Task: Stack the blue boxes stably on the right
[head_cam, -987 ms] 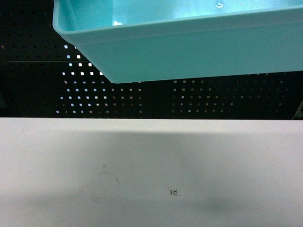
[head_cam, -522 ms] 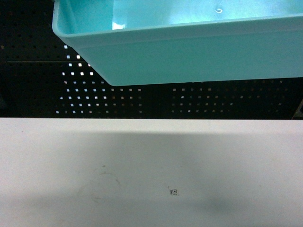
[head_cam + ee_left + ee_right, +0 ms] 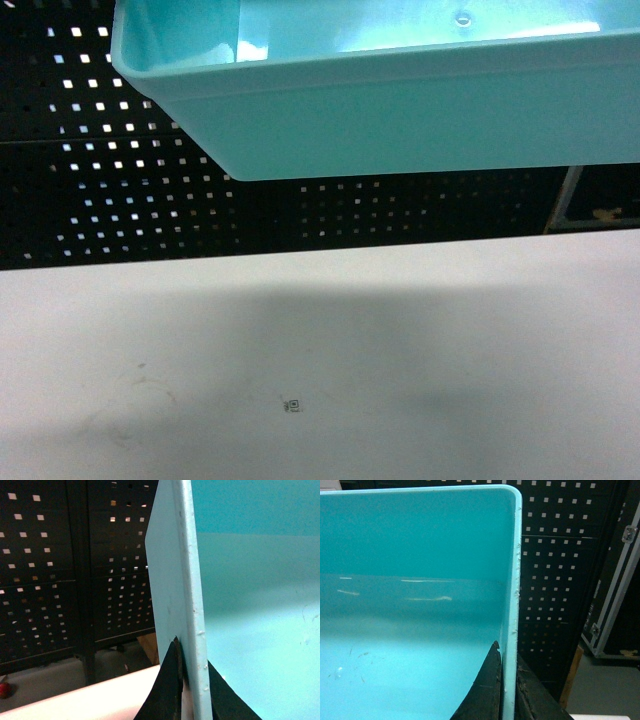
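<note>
The light turquoise-blue box point(image 3: 400, 110) hangs high above the white table point(image 3: 320, 370), filling the top of the head view, with smooth tapered walls and a lipped rim. Its glossy inside shows only scuffs and light glints; part of the floor is out of sight. Behind stands a dark perforated panel point(image 3: 150, 190). The left gripper point(image 3: 187, 690) pinches one end wall, one finger on each face. The right gripper point(image 3: 506, 690) pinches the opposite end wall likewise.
</note>
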Motion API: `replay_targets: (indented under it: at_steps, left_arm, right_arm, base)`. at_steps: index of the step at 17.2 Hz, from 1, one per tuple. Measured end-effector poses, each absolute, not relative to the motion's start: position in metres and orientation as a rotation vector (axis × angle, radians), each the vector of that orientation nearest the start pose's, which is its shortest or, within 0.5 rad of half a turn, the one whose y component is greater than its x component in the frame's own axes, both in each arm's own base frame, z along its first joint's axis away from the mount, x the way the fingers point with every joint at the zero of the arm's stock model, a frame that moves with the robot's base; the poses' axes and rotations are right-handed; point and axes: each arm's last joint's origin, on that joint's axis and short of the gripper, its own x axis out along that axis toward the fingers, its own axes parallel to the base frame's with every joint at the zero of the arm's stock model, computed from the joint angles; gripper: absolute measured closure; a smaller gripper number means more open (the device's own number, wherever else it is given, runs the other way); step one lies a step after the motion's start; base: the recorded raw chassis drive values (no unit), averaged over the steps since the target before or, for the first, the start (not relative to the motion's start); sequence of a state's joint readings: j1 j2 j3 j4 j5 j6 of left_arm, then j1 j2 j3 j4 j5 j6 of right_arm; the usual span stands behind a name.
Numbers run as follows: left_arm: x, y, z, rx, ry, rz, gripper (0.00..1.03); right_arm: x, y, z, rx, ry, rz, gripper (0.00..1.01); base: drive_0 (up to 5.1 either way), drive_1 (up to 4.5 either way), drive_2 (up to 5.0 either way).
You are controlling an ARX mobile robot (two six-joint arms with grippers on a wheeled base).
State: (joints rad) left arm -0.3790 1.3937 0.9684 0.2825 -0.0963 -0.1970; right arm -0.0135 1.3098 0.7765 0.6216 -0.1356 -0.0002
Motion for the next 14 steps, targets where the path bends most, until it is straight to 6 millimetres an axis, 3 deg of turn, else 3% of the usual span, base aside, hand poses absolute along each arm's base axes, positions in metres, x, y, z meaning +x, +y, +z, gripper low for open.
replay_targets:
  at_steps: [14]
  left_arm:
    - [0.2955,-0.1147,0.3031,-0.160,0.167,-0.267,1.01]
  right_arm:
    - [0.2894,-0.0001,0.2942,-0.006,-0.088,0.122,0.99]
  base:
    - [-1.9,-1.88,-1.9]
